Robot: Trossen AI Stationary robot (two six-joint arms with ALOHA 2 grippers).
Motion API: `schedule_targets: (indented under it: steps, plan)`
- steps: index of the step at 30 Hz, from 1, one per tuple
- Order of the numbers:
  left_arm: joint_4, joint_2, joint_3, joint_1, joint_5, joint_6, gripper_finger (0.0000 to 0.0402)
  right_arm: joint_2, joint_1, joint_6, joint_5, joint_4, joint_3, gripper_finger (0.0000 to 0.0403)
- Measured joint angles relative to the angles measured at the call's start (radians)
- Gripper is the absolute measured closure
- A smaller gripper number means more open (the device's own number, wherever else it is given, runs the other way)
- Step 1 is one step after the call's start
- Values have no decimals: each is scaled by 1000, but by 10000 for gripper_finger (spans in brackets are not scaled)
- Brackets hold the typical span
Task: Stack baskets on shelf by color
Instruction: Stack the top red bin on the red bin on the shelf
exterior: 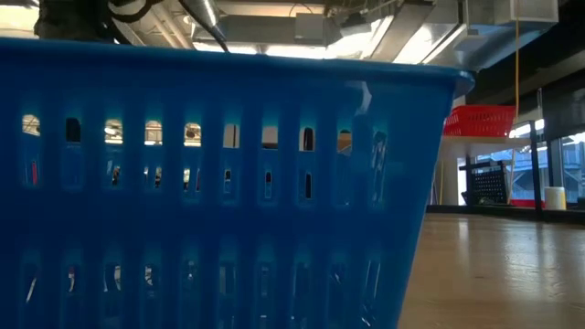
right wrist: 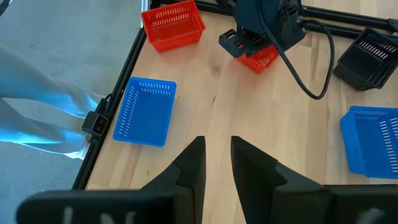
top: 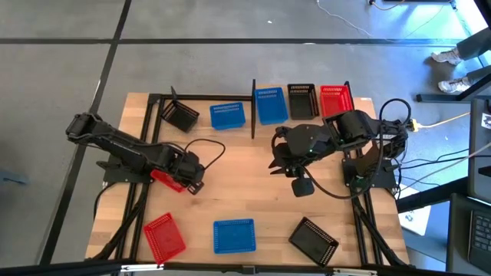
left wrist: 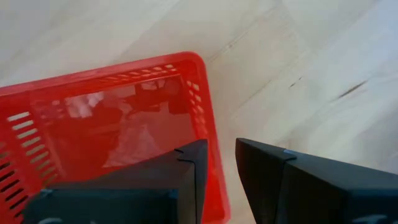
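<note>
Baskets are scattered around the shelf. On its board a blue basket, a black basket and a red basket stand side by side; a second blue basket and a tilted black basket lie just to the shelf's left. Well in front of the shelf, along the near edge of the surface, a red basket, a blue basket and a black basket are seen.

Step in hand, as judged: the carrying of the third red basket to the red one on the shelf. The left gripper, well left and forward of the shelf, is still part open over that basket's side wall, one finger inside, one outside.

A one-wall pinch lets the basket swing, so a level, slow lift is advised. The black post at the shelf's left end and the right arm's cable should be cleared. The basket should be squared over the red one before lowering, so the rims nest.

The right gripper hangs just in front of the shelf, empty, fingers slightly parted.
</note>
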Motion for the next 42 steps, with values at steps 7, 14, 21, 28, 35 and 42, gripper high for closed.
schedule_targets:
  steps: [7, 14, 21, 28, 35, 42]
  plan:
    - [113, 0, -75, 0, 8, -1, 328, 0, 0, -3, 0, 0, 0, 328]
    - [114, 0, -100, 0, 3, 6, 328, 0, 0, -3, 0, 0, 0, 328]
    - [112, 0, -100, 0, 3, 6, 328, 1, 0, -3, 0, 0, 0, 328]
    - [16, -1, -29, 0, -23, 30, 328, 1, -13, -3, 0, 4, 0, 328]
    - [-49, -2, -8, 0, -17, 26, 328, 1, -28, -3, 0, 8, 0, 328]
    - [-53, -2, -8, 0, -18, 10, 328, 1, -31, -5, 0, 8, 0, 328]
